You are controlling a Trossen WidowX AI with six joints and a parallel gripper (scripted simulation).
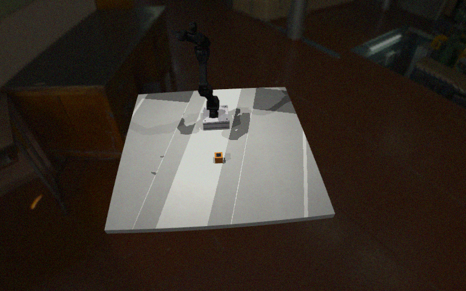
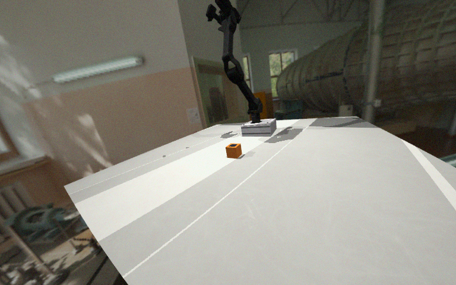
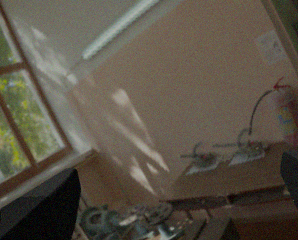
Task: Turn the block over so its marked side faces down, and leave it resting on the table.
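Block (image 2: 233,150) rests on counter (image 2: 312,198), marked side up; pincer (image 2: 213,11) raised high above, well apart, wide open, holding nothing.

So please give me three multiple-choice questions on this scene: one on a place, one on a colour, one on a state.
1. Where does the small orange cube block rest?
A. on the grey striped table, in front of the arm's base
B. between the jaws
C. on the floor

2. Which colour is the square mark on the block?
A. red
B. dark blue
C. white

3. How does the black arm's gripper stand?
A. shut on the block
B. low beside the block
C. open, raised high

Answers: 1 A, the exterior view shows it on the pale stripe near the base; 2 B, the top face shows a dark blue square; 3 C, the arm points upward, far above the block.
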